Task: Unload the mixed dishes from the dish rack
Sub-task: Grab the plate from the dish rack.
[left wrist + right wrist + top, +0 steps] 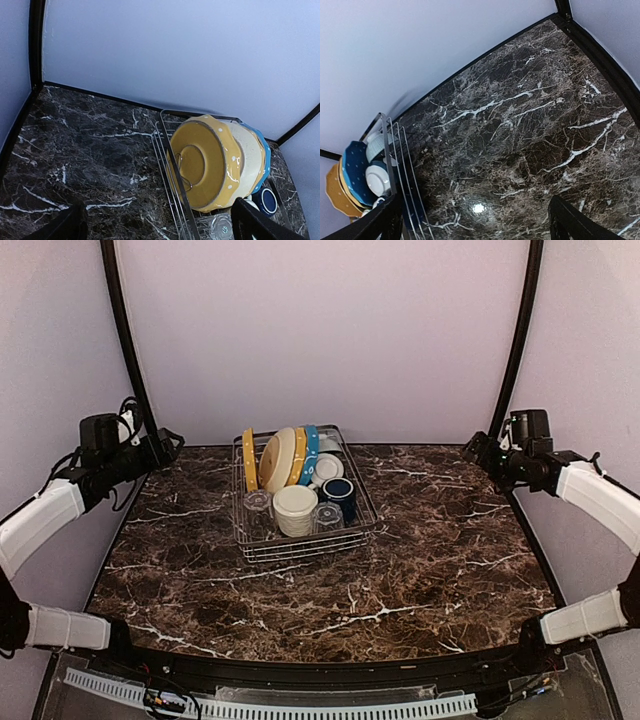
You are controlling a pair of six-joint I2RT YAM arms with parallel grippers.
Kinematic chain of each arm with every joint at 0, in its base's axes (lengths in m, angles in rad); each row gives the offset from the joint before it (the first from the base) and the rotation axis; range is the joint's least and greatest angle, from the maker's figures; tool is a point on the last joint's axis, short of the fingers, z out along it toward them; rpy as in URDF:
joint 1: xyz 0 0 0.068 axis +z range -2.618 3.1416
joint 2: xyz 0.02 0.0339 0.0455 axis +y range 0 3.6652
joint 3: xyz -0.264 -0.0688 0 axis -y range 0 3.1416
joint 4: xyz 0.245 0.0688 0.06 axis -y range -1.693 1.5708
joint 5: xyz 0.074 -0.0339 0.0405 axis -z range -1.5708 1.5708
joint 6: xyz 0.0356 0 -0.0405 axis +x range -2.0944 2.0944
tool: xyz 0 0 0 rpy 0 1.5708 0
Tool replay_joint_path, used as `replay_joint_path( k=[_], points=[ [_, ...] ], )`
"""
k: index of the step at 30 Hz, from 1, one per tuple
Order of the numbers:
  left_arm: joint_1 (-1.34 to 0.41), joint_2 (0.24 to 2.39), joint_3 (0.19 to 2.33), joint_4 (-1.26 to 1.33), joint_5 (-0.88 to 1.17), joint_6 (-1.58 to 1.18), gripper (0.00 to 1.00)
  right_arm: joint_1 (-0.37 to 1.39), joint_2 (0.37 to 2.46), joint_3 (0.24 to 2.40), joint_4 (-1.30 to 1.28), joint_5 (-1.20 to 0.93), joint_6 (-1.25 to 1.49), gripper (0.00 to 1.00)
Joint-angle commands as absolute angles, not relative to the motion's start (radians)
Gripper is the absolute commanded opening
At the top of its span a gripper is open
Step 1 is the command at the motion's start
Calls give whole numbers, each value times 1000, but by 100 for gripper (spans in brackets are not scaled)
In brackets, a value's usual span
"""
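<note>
Fully loaded, the dish rack [305, 551] sits at the back middle of the marble-patterned table [430, 570], with none of the mixed dishes [296, 506] taken out yet. A yellow plate [249, 460], a cream plate [280, 458] and a blue dotted plate [311, 448] stand on edge in the rack's far half. A cream bowl [295, 512], a white bowl [327, 469], a dark blue mug [338, 492] and two clear glasses [258, 502] crowd the near half.

The left gripper [170, 443] and the right gripper [476, 450] hang near the table's far corners, well apart from the rack. Each has its jaws spread wide with nothing between them.

The first pick looks to be the step in hand. The yellow plate is outermost on the left arm's side and seems the natural start. The gripper should pinch its upper rim and lift it straight up until it clears the wires, then swing it to bare table on the left.

The plates lean together, so pulling one sideways could tip the next. The mug and white bowl suit the right arm. The glasses are wedged beside the cream bowl and are probably safer once their neighbours are out.
</note>
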State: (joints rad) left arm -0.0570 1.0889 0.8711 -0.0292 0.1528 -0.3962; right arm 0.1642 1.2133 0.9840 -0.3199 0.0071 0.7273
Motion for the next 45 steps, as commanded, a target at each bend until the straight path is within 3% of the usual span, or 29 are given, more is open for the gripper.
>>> replay_joint_path(
  k=[1,11,21,29,45],
  points=[
    [-126,1197,973,-111,248,-438,99,181,1237,990,-322,-36,501,99],
    [-394,1446,1264,-278,147,-401,96,215,1319,996,-304,-247,360,99],
    [-593,1728,1639,-549,-372,-488,88,273,1367,989,-298,-254,327,99],
    [-630,1963,1934,-785,-631,-533,82,277,1360,963,-283,-248,325,99],
    [-630,2192,2129,-876,-843,-499,59,277,1360,930,-293,-200,323,99]
  ],
)
